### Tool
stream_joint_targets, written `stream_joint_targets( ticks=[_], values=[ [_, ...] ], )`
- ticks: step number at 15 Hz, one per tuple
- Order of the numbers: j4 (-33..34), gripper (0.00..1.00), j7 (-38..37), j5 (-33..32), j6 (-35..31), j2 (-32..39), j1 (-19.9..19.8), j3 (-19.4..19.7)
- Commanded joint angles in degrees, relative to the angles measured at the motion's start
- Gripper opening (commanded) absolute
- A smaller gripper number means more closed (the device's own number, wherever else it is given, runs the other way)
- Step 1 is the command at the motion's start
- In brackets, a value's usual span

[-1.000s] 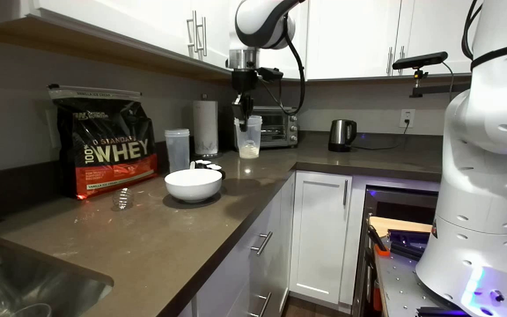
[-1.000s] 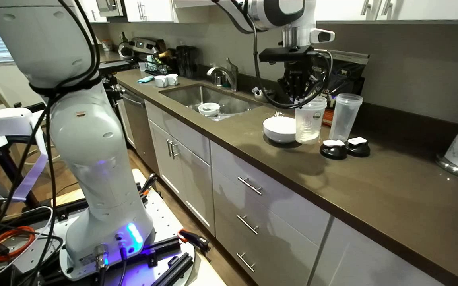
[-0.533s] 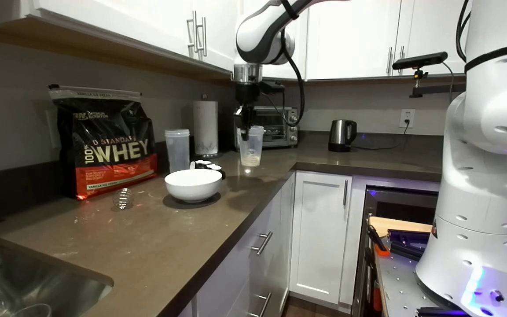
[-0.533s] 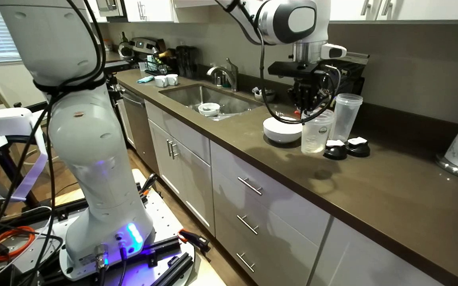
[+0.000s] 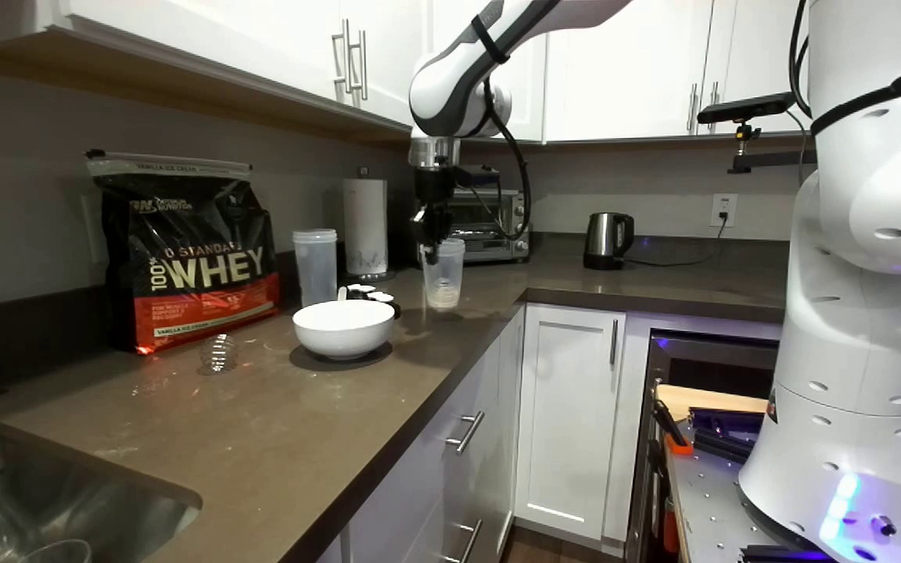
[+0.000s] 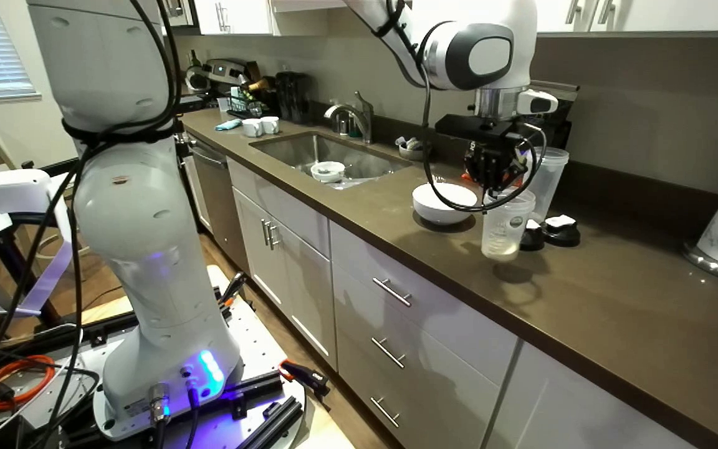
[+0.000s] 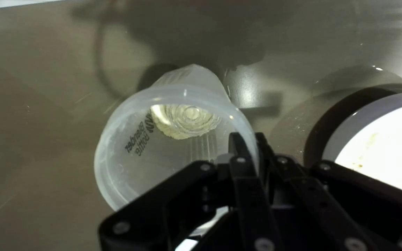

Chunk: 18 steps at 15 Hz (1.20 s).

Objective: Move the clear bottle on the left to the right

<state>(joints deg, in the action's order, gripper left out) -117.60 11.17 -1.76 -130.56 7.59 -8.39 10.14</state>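
Bottle (image 6: 503,233) in my grip: I have the gripper (image 7: 252,150) clenched on its wall at the rim, one finger inside the mouth and the other outside, as the wrist view shows. It hangs mouth up over the counter (image 6: 621,318), to the right of the bowl (image 5: 343,330) in both exterior views, and its base looks just clear of the surface. I cannot tell how far it leans. Looking down through the mouth, I see pale powder (image 7: 175,132) at the bottom and dark lettering (image 7: 141,139) on the wall.

In an exterior view, the second bottle (image 5: 315,270) stands beyond the bowl, between the bag (image 5: 192,258) and the paper roll (image 5: 365,227). Two black lids (image 6: 561,234) sit near it, one partly hidden from me by the bottle I hold. On the counter in front of the bag lies a wire ball (image 5: 219,354), and the bowl rests between that ball and my bottle. The oven (image 5: 479,234) shows behind my bottle, well apart from it.
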Motion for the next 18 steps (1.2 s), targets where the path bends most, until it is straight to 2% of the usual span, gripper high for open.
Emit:
stream_joint_targets(
  ticks=[1, 8, 14, 15, 16, 18],
  values=[
    [3.64, 0.02, 2.43, 2.18, -0.45, 3.69, -1.72, -0.6],
    [8.3, 0.02, 4.68, 6.38, -0.06, 8.76, -3.87, -1.54],
    [10.55, 0.02, 4.57, 5.87, 0.38, 10.85, -4.82, -1.67],
    [10.67, 0.34, 4.46, 5.7, 0.56, 10.87, -4.92, -1.68],
    [10.55, 0.35, 4.46, 5.66, 0.85, 10.61, -5.02, -1.67],
    [10.18, 0.46, 4.1, 4.88, 1.52, 9.67, -4.85, -1.5]
  ],
)
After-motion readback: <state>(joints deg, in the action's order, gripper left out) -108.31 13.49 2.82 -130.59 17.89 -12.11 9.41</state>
